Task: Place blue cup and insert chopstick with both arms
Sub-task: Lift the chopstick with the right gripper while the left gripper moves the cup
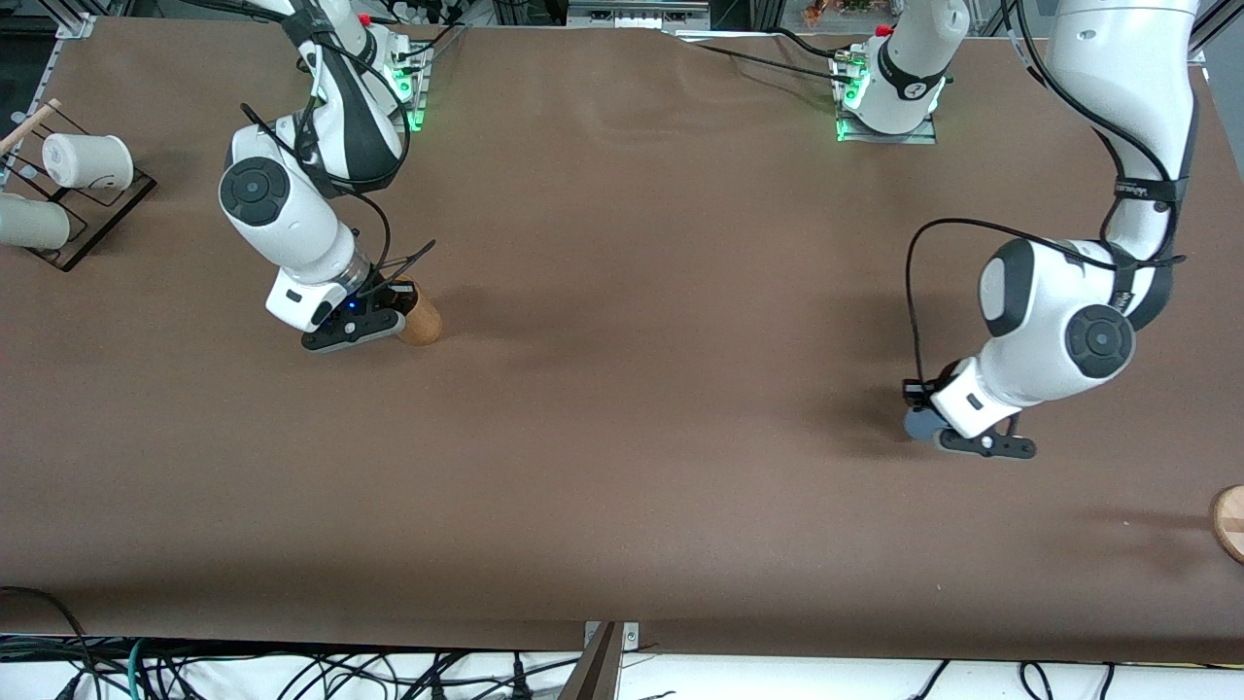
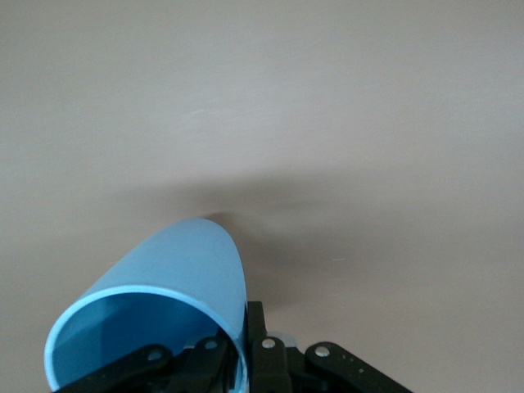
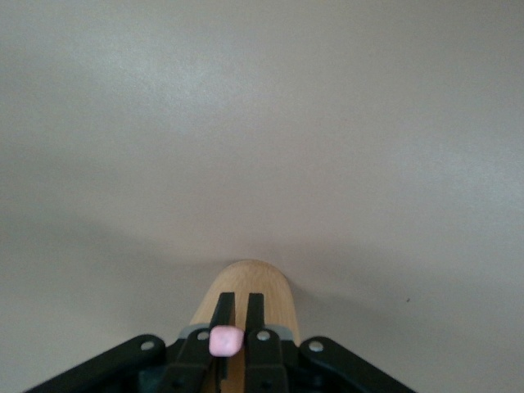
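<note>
The blue cup (image 1: 919,424) is at the left arm's end of the table, mostly hidden under the left hand. In the left wrist view the cup (image 2: 172,278) leans on its side, open mouth toward the camera. My left gripper (image 1: 938,434) (image 2: 243,336) is shut on its wall, one finger inside and one outside. My right gripper (image 1: 394,316) (image 3: 236,307) is shut on the pink chopstick (image 3: 225,341), seen end-on, right over the tan wooden cylinder (image 1: 421,322) (image 3: 246,299). The chopstick is hidden in the front view.
A rack with white mugs (image 1: 87,160) and a pale wooden stick (image 1: 29,124) stands at the right arm's end of the table. A round wooden piece (image 1: 1230,522) lies at the edge of the left arm's end. The brown table (image 1: 661,292) lies between the arms.
</note>
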### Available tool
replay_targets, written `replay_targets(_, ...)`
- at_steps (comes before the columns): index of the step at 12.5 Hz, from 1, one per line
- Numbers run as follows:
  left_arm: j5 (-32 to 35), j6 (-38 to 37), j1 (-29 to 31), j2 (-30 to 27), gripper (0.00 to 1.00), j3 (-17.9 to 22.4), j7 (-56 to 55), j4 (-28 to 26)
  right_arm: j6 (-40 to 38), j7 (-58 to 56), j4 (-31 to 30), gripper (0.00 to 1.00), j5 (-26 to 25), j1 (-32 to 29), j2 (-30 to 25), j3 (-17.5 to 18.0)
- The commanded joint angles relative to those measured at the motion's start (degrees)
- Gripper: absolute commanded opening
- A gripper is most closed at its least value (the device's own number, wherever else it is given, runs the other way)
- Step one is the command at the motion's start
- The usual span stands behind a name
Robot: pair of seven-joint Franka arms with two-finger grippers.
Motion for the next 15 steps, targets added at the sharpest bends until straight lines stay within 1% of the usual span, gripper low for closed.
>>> replay_targets(1, 0.04, -1.70, -0.06, -0.81, 0.00, -5.78, -9.48, 1.51, -0.20, -0.65, 0.66, 0.01, -0.64, -0.22, -1.18, 0.04)
replay_targets(2, 0.13, -1.79, -0.06, -0.99, 0.00, -8.42, -13.18, 1.69, -0.37, -0.65, 1.45, 0.01, -0.64, -0.22, -1.53, 0.04)
replay_targets(4, 0.74, -1.70, -0.58, -1.17, 0.00, -12.20, -20.47, 1.78, -0.63, -1.00, 3.73, 0.01, -0.64, -0.22, -2.15, -0.04)
replay_targets(5, 0.92, -1.53, -1.80, -0.64, 0.00, -13.61, -22.77, 2.65, -1.16, -1.44, 5.05, 0.01, -0.64, -0.22, -2.24, -0.04)
replay_targets(7, 0.83, -1.62, -7.50, 2.51, 0.00, -13.72, -23.67, 7.56, -4.92, -1.80, 8.91, 0.01, -0.64, -0.39, -1.89, -0.13)
replay_targets(8, 0.83, -1.62, -10.40, 3.92, 0.00, -13.28, -24.80, 8.45, -7.38, -1.80, 11.10, 0.01, -0.64, -0.48, -1.63, -0.13)
replay_targets(9, 0.83, -1.62, -13.39, 5.41, 0.00, -12.67, -28.99, 10.55, -9.75, -1.80, 13.13, 0.01, -0.55, -0.57, -1.54, -0.13)
replay_targets(10, 0.83, -1.62, -16.46, 7.08, 0.00, -11.36, -33.64, 12.57, -11.43, -1.71, 14.36, 0.01, -0.46, -0.57, -1.54, -0.13)
replay_targets(12, 0.83, -1.62, -23.31, 10.51, 0.00, -7.41, -38.42, 16.18, -14.77, -1.71, 17.17, 0.01, -0.20, -0.57, -1.54, -0.13)
replay_targets(13, 0.83, -1.62, -25.52, 12.27, 0.00, -6.26, -40.44, 17.33, -16.70, -1.71, 19.19, 0.00, -0.11, -0.57, -1.36, -0.05)
replay_targets(15, 0.74, -1.62, -27.73, 14.47, 0.00, -4.85, -43.00, 18.04, -20.13, -1.62, 23.41, 0.00, 0.33, -0.66, -0.31, -0.04)
